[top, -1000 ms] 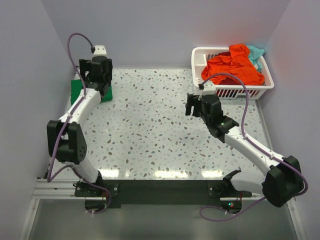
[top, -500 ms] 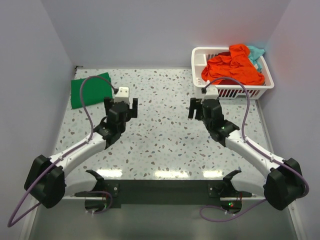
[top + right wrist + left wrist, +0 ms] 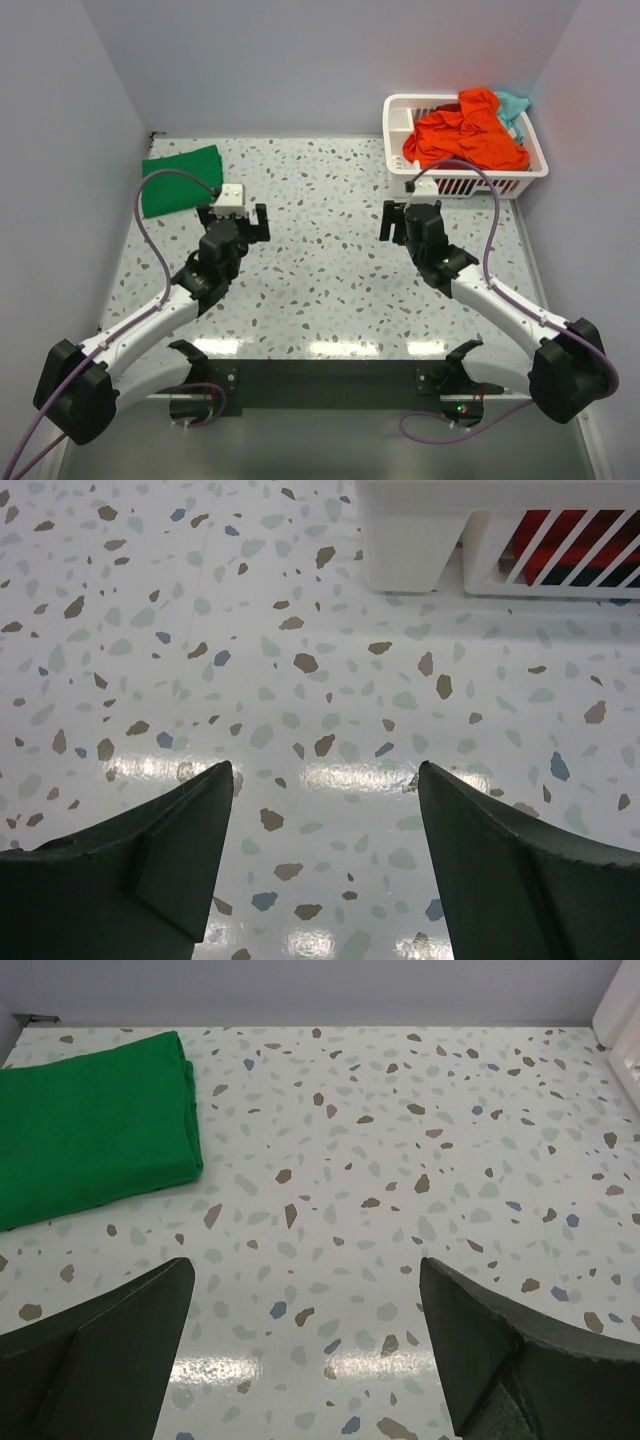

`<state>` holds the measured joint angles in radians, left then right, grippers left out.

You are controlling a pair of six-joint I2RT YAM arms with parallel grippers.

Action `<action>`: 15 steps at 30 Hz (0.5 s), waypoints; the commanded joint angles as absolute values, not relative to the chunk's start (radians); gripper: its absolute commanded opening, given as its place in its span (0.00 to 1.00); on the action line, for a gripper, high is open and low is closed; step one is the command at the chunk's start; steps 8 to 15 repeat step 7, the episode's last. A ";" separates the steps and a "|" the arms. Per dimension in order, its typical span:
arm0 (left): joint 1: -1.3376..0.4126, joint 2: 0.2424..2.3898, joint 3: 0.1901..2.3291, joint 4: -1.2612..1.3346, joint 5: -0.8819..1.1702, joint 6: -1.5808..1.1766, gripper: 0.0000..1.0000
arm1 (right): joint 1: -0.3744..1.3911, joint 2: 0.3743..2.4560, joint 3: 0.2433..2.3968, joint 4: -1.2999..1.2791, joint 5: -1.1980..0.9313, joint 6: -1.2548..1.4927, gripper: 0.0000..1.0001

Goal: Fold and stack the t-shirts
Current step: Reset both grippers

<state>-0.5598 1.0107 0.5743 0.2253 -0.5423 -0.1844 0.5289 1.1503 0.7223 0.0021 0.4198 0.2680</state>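
We see our left fingers (image 3: 100, 1360) spread wide with nothing between them, hovering over the bare speckled tabletop (image 3: 320, 270) left of centre. The green t-shirt (image 3: 182, 180) lies folded flat in the far left corner of the tabletop, ahead and to the left of those fingers and apart from them. Our right fingers (image 3: 520, 870) are likewise released and hold nothing, poised above the tabletop just short of the white basket (image 3: 400, 108) at the far right. In that basket we find the orange-red t-shirt (image 3: 465, 135) heaped loosely, with the teal t-shirt (image 3: 513, 103) peeking out behind it at the far side.
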 commanded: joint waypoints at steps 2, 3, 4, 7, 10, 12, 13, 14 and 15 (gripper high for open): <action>-0.561 0.983 0.569 0.276 -0.546 -0.215 1.00 | 0.526 1.149 0.732 0.052 0.459 0.265 0.78; -0.561 0.982 0.566 0.276 -0.546 -0.218 1.00 | 0.526 1.152 0.735 0.052 0.459 0.265 0.78; -0.563 0.977 0.566 0.273 -0.548 -0.219 1.00 | 0.526 1.155 0.736 0.051 0.459 0.265 0.78; -0.561 0.965 0.571 0.261 -0.552 -0.233 1.00 | 0.526 1.154 0.742 0.045 0.459 0.267 0.78; -0.561 0.965 0.571 0.261 -0.552 -0.233 1.00 | 0.526 1.154 0.742 0.045 0.459 0.267 0.78; -0.561 0.965 0.571 0.261 -0.552 -0.233 1.00 | 0.526 1.154 0.742 0.045 0.459 0.267 0.78; -0.561 0.965 0.571 0.261 -0.552 -0.233 1.00 | 0.526 1.154 0.742 0.045 0.459 0.267 0.78; -0.561 0.965 0.571 0.261 -0.552 -0.233 1.00 | 0.526 1.154 0.742 0.045 0.459 0.267 0.78; -0.561 0.965 0.571 0.261 -0.552 -0.233 1.00 | 0.526 1.154 0.742 0.045 0.459 0.267 0.78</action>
